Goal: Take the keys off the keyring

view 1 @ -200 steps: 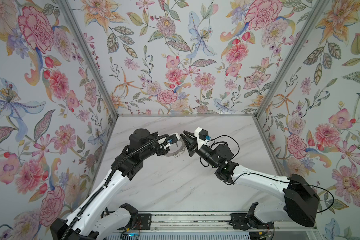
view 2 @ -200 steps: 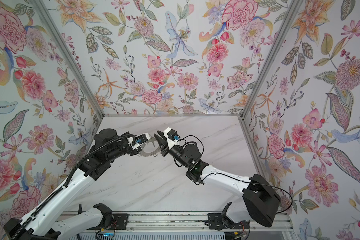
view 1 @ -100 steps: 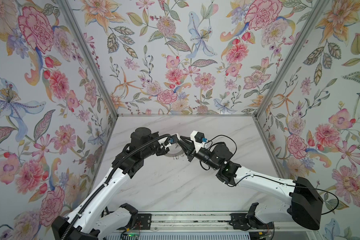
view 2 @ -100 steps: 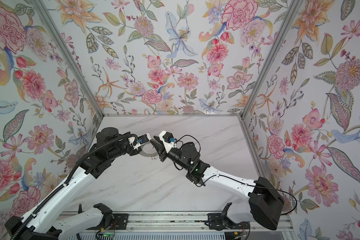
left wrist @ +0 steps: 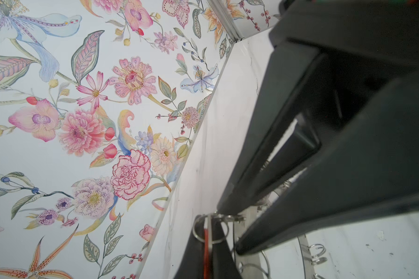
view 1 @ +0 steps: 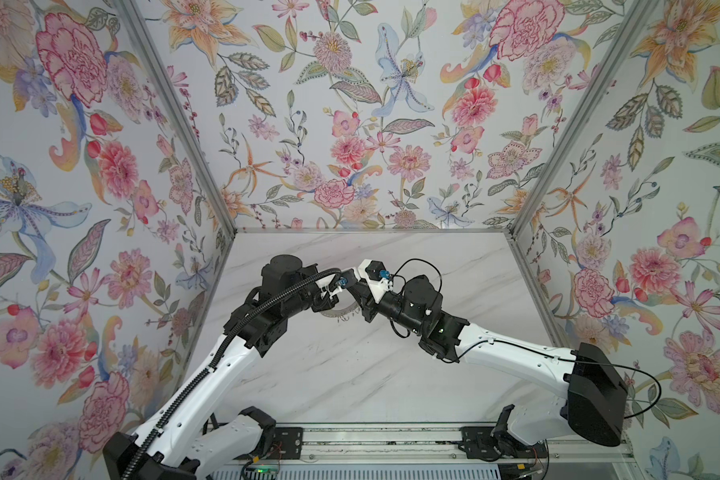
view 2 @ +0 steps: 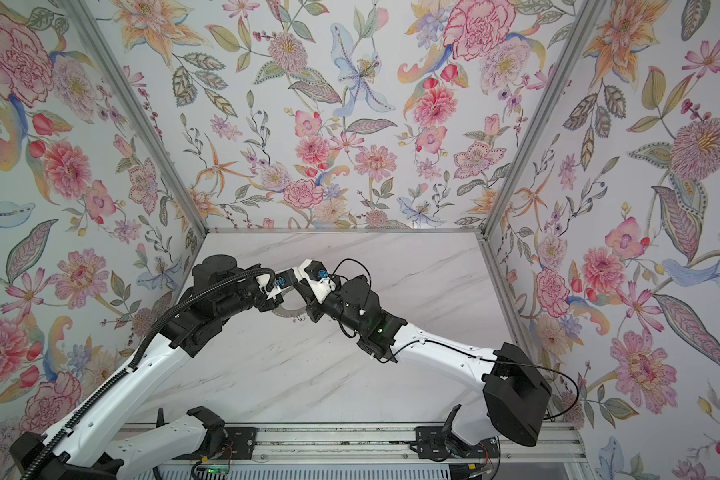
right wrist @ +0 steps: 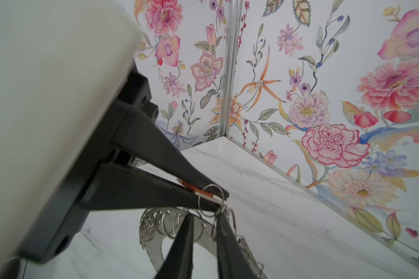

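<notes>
Now, I'd pin the keyring (right wrist: pixel 153 251) firmly with the right gripper (right wrist: pixel 205 217) and walk the orange-red fob (right wrist: pixel 198 189) slowly round its wire loop (right wrist: pixel 209 200), no yanking. Left gripper (right wrist: pixel 215 196) is clamped on the fob. Right jaws straddle the rim just beside it, grip unclear. In both top views the keyring (view 1: pixel 341 311) sits mid-frame, under both wrists.

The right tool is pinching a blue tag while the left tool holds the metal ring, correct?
No, the tag is orange-red, not blue; the right wrist view shows it in the left tool. The left tool holds the tag, not the ring.
</notes>
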Robot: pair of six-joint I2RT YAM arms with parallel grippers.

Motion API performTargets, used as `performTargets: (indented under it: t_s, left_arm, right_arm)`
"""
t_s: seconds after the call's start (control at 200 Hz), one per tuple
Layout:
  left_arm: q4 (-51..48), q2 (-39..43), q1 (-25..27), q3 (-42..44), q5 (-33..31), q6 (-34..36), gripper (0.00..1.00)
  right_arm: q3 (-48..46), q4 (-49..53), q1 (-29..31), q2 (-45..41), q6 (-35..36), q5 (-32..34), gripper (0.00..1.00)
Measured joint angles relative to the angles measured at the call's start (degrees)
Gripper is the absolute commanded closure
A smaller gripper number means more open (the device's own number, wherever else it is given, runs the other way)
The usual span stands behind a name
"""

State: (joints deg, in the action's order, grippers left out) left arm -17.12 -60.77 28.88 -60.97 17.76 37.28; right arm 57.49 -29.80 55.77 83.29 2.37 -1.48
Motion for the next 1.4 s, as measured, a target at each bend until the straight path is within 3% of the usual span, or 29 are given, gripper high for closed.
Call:
performTargets:
  t_s: [0.245,0.485,1.041,1.401]
  left_arm:
    - [0.0,0.0,0.0,0.0,-0.1,0.4,1.00]
    - [0.0,0.0,-0.1,0.0,-0.3,0.4,1.00]
    - [-0.6,0.0,-1.9,0.0,-3.3,0.4,1.00]
    - [0.5,0.0,-2.0,0.1,-0.7,0.1,1.00]
  right_arm:
    - [1.4,2.1,-0.5,0.7,0.4,0.4,0.86]
    - [2.4,3.6,-0.8,1.1,1.1,0.7,1.00]
    - [2.3,3.1,-0.7,0.5,3.4,2.0,1.00]
    - [-2.3,-3.2,-0.6,-2.8,3.4,1.8,1.00]
